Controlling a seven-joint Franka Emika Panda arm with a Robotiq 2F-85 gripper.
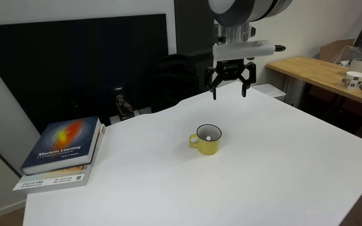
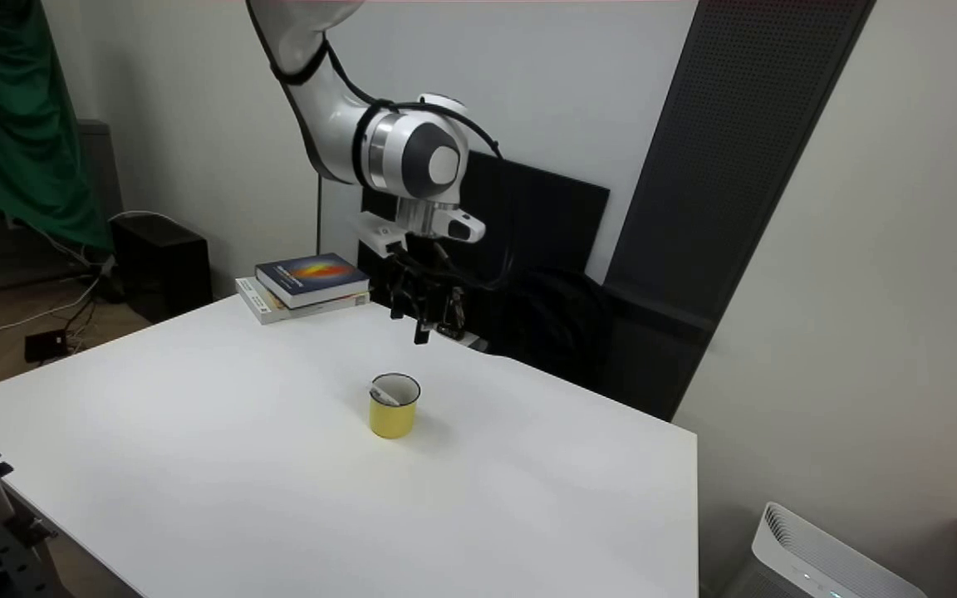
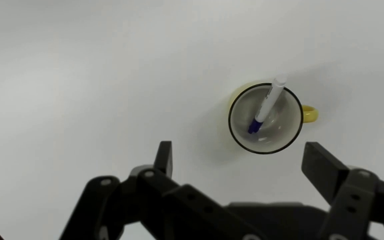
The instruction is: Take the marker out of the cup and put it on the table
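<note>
Spread and empty, the end effector is hanging above the bench; below and to one side of it, the marker is leaning in the cup. Descending off-centre could be toppling the cup, though the exact offset is looking uncertain.

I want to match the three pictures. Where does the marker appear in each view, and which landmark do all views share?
In an exterior view: the marker is right of and below centre, only its whitish end showing inside the cup.
In an exterior view: the marker is left of and below centre, leaning at the cup's rim.
Wrist view: the marker is right of and slightly above centre.
Shared landmark: the yellow cup.
</note>
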